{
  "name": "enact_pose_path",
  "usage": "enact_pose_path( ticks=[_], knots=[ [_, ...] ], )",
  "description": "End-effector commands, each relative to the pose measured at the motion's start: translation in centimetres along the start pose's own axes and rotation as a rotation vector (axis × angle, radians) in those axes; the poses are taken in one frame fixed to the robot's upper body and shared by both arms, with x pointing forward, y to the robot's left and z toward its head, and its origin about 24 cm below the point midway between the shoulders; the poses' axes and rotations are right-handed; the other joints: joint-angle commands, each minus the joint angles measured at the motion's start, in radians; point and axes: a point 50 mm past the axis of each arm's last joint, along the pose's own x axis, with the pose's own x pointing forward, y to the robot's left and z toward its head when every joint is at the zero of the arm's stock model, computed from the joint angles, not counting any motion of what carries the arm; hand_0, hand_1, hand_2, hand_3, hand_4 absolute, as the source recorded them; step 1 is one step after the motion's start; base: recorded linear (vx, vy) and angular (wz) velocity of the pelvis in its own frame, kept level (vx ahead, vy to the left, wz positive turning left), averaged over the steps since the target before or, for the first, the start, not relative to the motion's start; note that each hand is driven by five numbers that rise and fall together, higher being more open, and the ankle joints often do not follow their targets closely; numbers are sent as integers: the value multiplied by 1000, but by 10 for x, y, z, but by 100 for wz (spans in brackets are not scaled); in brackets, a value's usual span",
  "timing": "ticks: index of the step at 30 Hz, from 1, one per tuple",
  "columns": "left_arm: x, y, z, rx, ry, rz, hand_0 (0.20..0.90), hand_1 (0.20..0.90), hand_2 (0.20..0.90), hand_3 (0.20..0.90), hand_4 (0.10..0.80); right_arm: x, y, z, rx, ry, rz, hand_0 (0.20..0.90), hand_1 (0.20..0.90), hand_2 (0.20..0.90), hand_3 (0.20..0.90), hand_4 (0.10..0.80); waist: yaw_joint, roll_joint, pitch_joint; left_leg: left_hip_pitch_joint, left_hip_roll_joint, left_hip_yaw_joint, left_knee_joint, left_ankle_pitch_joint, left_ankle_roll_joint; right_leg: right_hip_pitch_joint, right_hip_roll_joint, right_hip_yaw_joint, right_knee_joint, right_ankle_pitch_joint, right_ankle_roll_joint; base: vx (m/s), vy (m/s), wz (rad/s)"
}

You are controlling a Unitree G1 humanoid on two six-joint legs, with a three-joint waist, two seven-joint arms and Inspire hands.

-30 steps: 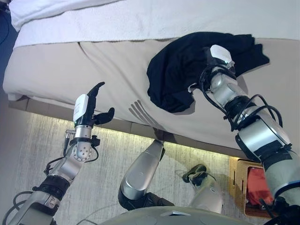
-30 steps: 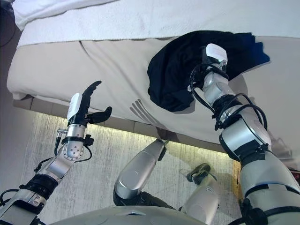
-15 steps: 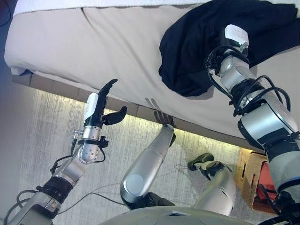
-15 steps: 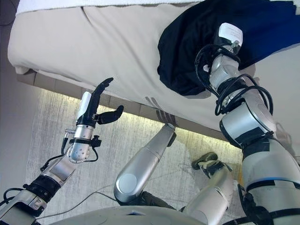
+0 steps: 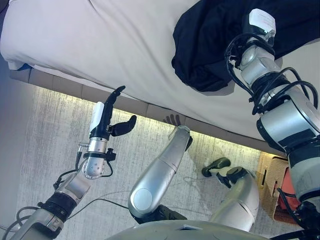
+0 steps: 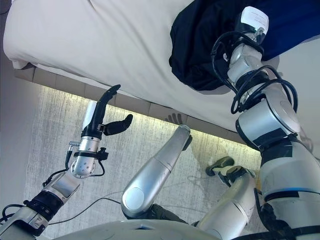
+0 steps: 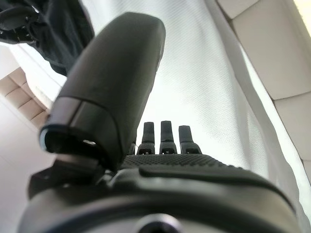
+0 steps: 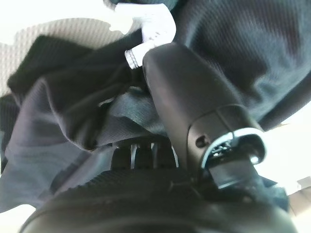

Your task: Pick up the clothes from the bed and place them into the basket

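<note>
Closing on the black garment (image 5: 210, 45) on the bed (image 5: 100, 50), right hand (image 8: 194, 121); left hand (image 5: 107, 120) spread; basket (image 5: 272, 187) nearby.

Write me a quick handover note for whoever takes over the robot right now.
Left hand: open, empty, raised over the floor by the bed edge.
Right hand: buried in the dark clothes on the bed; grip not visible.
Basket: on the floor at the robot's right, something red inside.
Done: nothing from this pile moved.
Left: grip the clothes, lift, carry to the basket, drop.
</note>
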Motion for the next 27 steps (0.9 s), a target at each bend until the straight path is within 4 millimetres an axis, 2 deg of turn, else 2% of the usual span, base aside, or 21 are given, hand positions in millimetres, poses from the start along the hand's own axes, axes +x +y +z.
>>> enact_pose_path(
  ticks=[1,6,10,15,19,24,27],
  knots=[
    [13,20,28,-86,-166,125,900,900,900,900,800,4,-49,27,24,-105,-161,300,300,300,200,100,18,49,-15,37,-13,72,108,-140,100,59,111,0,74,-6,-58,2,-45,-6],
    [14,19,26,-80,-149,128,900,900,900,900,800,5,-52,23,54,-100,-179,300,300,300,200,100,-1,47,-15,102,0,84,68,-137,95,112,108,1,37,7,-59,5,-31,-8],
    [15,20,23,-90,-123,142,900,900,900,900,800,5,-57,23,144,-117,-205,300,300,300,200,100,-22,47,-15,184,19,101,-3,-125,92,178,99,1,-17,21,-55,2,-5,-14],
    [18,21,20,-109,-92,139,900,900,900,900,800,1,-59,33,280,-182,-213,300,300,300,200,100,-55,31,-15,311,47,117,-110,-106,81,272,84,2,-96,68,-34,-10,-9,-30],
    [25,23,20,-98,-67,151,900,900,900,900,800,-3,-72,42,365,-250,-259,300,300,300,200,100,-83,3,-15,445,79,131,-230,-79,75,389,73,-2,-198,120,-13,10,-42,-25],
    [27,27,13,-99,-7,138,900,900,900,900,800,-4,-83,36,416,-277,-289,300,300,300,200,100,-101,-37,-77,580,116,133,-402,-21,55,523,96,-22,-378,186,8,50,-78,-26],
    [23,31,4,-135,66,137,900,900,900,900,800,-6,-90,27,455,-282,-297,300,300,300,200,100,-124,-75,-144,701,154,146,-556,37,24,641,138,-32,-545,229,23,121,-108,-15]
  ],
)
